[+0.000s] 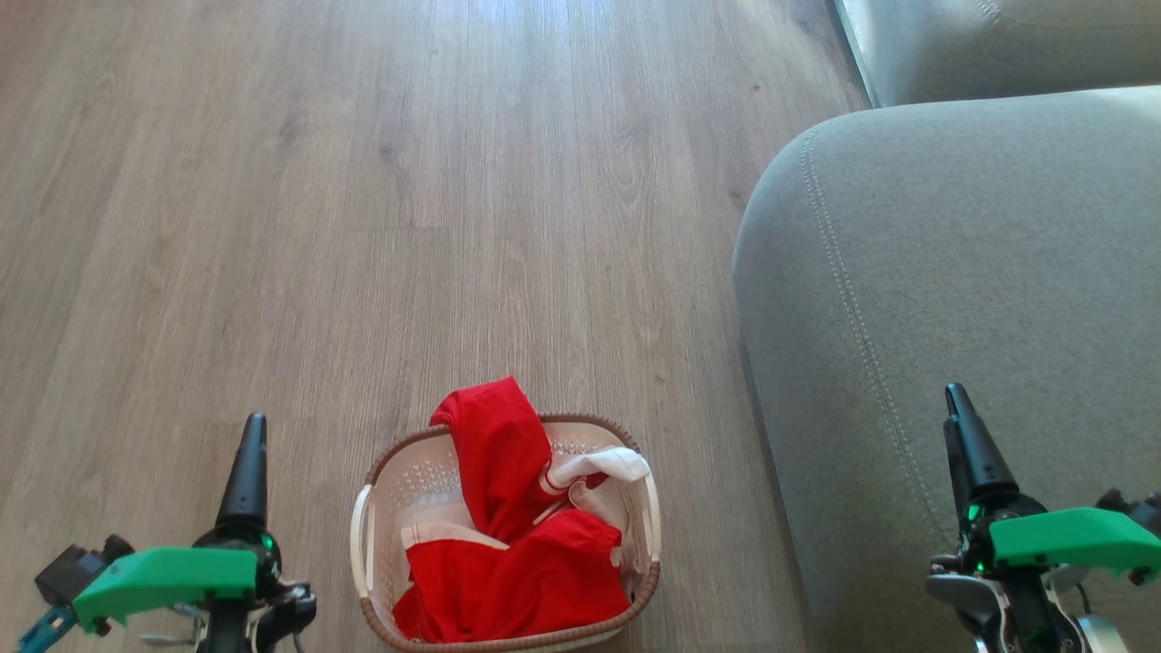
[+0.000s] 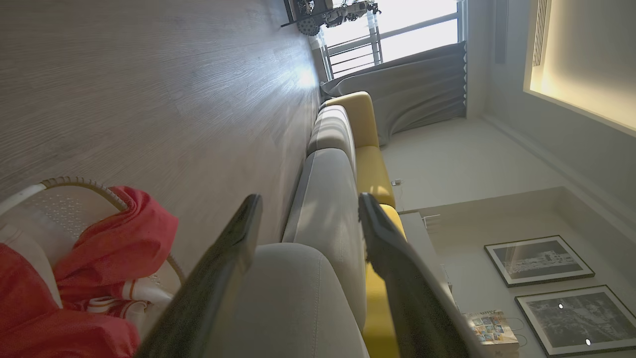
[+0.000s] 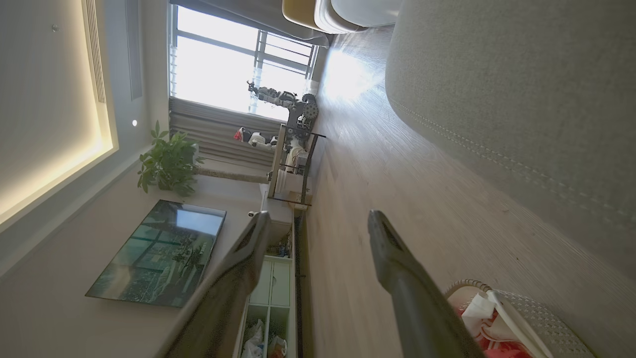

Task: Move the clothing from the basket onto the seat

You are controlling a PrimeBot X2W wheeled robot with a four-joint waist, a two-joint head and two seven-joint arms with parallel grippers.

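Head view showed the clothing (image 1: 508, 544) piled in the basket (image 1: 426, 485) on the floor (image 1: 363, 181), left of the seat (image 1: 952, 272). Left gripper (image 2: 309, 199) and right gripper (image 3: 318, 215) were both spread wide, holding nothing, on either side of the basket.

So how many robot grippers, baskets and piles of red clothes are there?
Grippers: 2, the left gripper and the right gripper
Baskets: 1, the basket
Piles of red clothing: 1
Total: 4
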